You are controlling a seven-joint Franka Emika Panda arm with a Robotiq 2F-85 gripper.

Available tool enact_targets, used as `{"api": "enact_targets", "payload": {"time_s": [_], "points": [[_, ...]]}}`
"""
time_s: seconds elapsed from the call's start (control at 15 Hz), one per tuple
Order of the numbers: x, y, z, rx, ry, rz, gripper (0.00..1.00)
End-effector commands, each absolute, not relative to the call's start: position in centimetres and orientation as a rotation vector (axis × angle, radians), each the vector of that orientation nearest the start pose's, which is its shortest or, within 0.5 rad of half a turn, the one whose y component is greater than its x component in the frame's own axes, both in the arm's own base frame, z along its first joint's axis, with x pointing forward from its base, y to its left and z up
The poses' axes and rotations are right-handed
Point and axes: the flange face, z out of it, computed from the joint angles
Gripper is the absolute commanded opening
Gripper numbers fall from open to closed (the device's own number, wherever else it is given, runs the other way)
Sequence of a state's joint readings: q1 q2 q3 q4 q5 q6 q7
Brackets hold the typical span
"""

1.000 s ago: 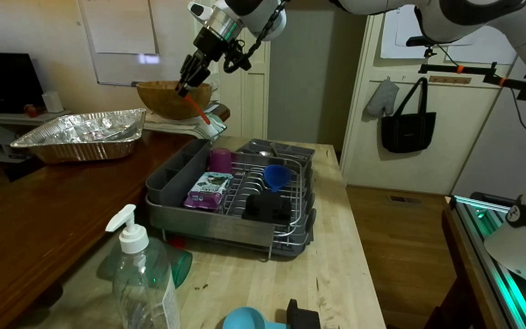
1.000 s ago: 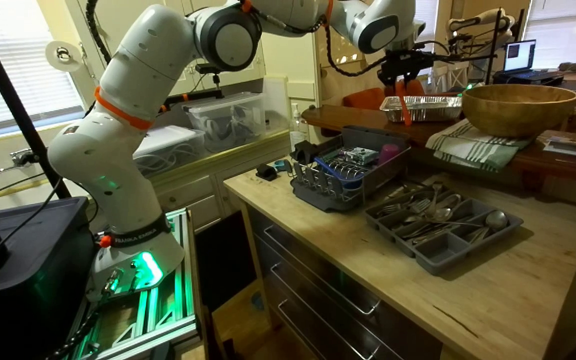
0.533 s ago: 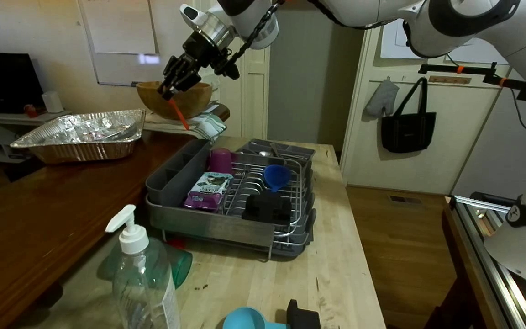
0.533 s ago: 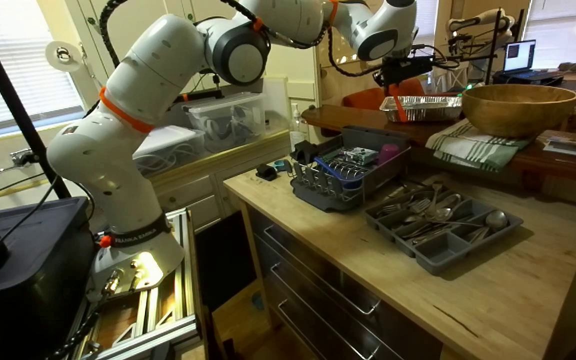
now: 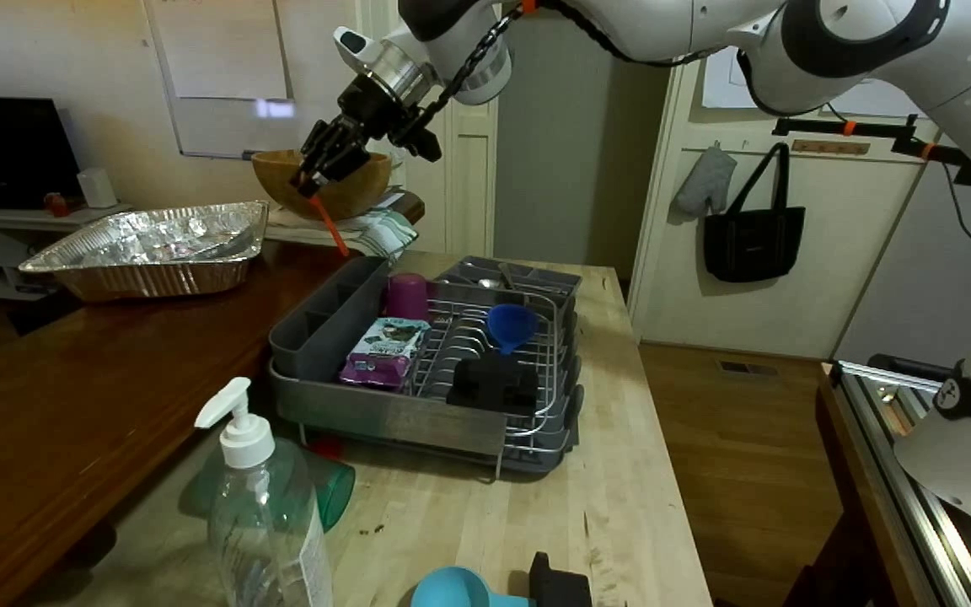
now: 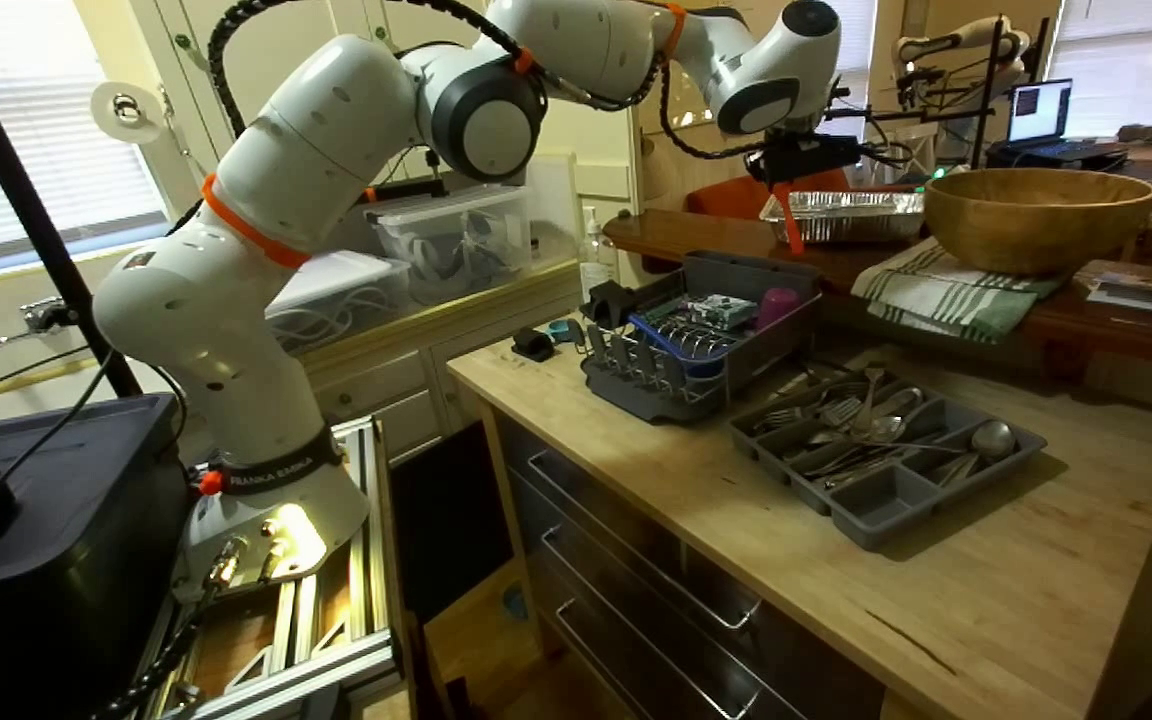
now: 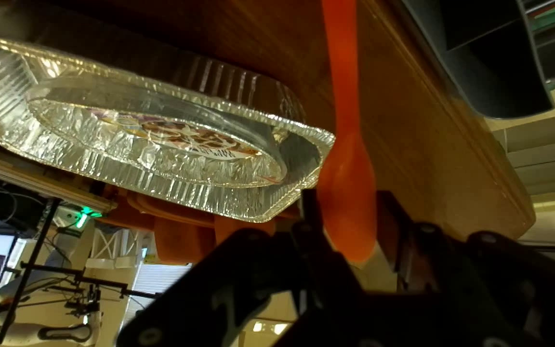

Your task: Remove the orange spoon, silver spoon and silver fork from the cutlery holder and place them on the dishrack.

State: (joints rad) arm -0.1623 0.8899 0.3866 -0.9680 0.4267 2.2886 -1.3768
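We see the black two-fingered gripper (image 7: 347, 207) pinching the bowl of the small orange-red plastic spoon (image 7: 348, 130), whose handle slants down through the air in both exterior views; the wrist view sets it between the crinkled silver foil pan (image 7: 239, 86) and the dark grey compartmented bin (image 7: 499, 96); there alone we make out the printed label (image 7: 200, 140) inside that pan; the large rectangular silver wire dishrack (image 5: 401, 419) holds a purple cup (image 5: 407, 297), a purple-and-white packet (image 5: 384, 352) and a rounded blue piece (image 5: 511, 324); in an exterior view we pick out metal spoons (image 6: 993, 440) and forks (image 6: 844, 410) in the grey plastic cutlery tray (image 6: 876, 495).
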Motion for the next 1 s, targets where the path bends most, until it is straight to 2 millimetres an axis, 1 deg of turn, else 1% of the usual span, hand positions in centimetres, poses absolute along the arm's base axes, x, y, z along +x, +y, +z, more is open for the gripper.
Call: {"api": "enact_targets", "payload": {"time_s": [0.0, 0.33, 0.53, 0.6, 0.67, 0.87, 0.93], "points": [[81.5, 4.7, 39.4, -2.211, -1.427, -1.028, 0.08], [81.9, 3.5, 36.6, -2.166, -1.445, -1.01, 0.08], [81.9, 3.4, 35.8, -2.143, -1.457, -0.971, 0.08], [81.9, 3.4, 35.8, -2.145, -1.463, -0.953, 0.58], [81.8, 3.4, 35.9, -2.146, -1.468, -0.942, 0.59], [81.7, 3.2, 36.9, -2.182, -1.474, -0.929, 0.79], [81.8, 2.9, 37.6, -2.203, -1.477, -0.942, 0.88]]}}
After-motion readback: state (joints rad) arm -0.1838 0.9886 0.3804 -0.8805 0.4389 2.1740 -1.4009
